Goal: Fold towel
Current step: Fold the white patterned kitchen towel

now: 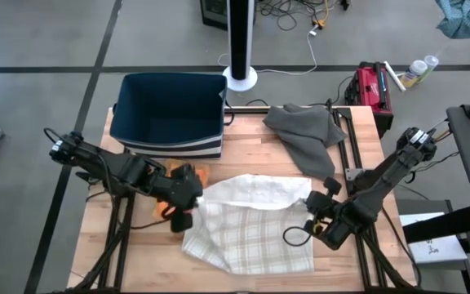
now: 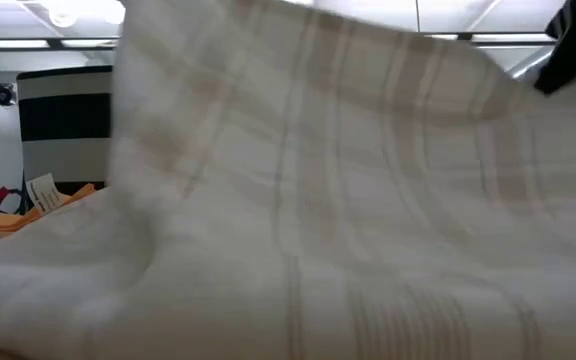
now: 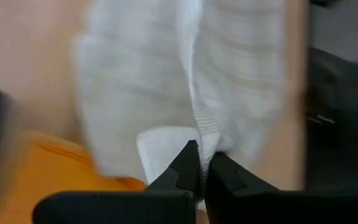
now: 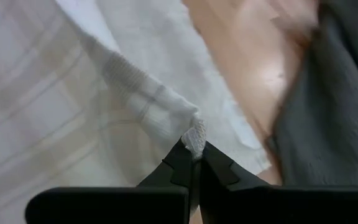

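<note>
A white towel with faint tan checks lies in the middle of the wooden table, its far edge lifted between my two grippers. My left gripper is shut on its far left corner, and my right gripper is shut on its far right corner. The towel's near part stays on the table. In the low view the raised towel fills nearly the whole picture. An orange cloth lies under my left gripper. My left gripper pinches the towel's hemmed edge at its far left corner between its two fingertips, slanting down from the table's left. The cloth hangs from the fingers. My right gripper pinches the far right corner between its fingertips, slanting down from the right; the hem runs away from it, lifted.
A dark blue bin stands at the far left of the table. A grey cloth lies at the far right. A red box sits beyond the table's far right corner. A white pole's base stands behind the table.
</note>
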{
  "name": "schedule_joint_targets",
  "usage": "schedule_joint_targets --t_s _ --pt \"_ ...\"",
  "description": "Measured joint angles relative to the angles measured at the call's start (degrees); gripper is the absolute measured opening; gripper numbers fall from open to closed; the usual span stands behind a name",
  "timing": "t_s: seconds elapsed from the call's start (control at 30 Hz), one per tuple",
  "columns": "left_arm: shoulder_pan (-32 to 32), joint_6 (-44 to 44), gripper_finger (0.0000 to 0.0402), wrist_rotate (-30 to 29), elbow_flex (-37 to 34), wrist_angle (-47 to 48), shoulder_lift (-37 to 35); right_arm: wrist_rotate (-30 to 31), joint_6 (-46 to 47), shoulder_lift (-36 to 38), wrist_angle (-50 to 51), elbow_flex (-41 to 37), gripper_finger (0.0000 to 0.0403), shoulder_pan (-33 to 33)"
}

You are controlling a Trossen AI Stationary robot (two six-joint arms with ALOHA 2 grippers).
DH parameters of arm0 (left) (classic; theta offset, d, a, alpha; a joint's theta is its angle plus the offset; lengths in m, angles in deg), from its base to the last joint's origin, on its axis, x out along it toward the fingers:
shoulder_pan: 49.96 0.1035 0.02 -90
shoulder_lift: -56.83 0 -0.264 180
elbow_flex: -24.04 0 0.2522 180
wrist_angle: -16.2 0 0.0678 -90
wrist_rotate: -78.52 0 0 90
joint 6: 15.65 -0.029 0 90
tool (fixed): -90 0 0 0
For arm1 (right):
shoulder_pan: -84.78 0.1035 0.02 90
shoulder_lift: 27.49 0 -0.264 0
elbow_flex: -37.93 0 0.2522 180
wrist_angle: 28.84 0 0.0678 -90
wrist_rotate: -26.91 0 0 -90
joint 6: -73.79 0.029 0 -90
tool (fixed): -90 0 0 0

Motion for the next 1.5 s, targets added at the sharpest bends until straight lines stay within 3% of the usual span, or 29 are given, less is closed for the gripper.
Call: schedule_joint_targets --t_s 0.17,0.47,0.6,0.7,0.8,1.0,1.37,1.5 --pt "-1.8 1.2 0.0 8.9 0.9 -1.4 0.0 -0.8 -2.9 -0.3 0.0 5.1 0.0002 3.4" --pt "-5.2 4.4 0.0 22.0 0.9 -5.6 0.0 1.1 -14.1 -0.3 -1.5 20.7 0.0002 16.2" --pt "-5.9 7.0 0.0 22.3 0.9 -0.7 0.0 1.8 -20.0 -0.3 -3.2 25.1 0.0002 20.6" --pt "-6.1 7.0 0.0 18.9 0.4 2.1 0.0 3.8 -22.8 -0.3 -3.8 26.0 0.0002 22.7" --pt "-5.9 4.8 0.0 14.4 -0.8 3.0 0.0 4.3 -22.0 -0.3 -3.2 25.6 0.0002 23.3" --pt "-4.7 4.3 0.0 14.7 -0.9 6.1 0.8 4.7 -15.0 -0.4 1.5 24.7 0.0002 23.3" --pt "-4.0 18.2 0.0 27.3 4.4 8.1 1.0 5.9 -10.8 -0.4 2.6 21.9 0.0002 23.2" --pt "-3.8 22.7 0.0 28.8 4.1 9.0 1.0 6.1 -10.8 -0.4 2.5 21.1 0.0002 23.2"
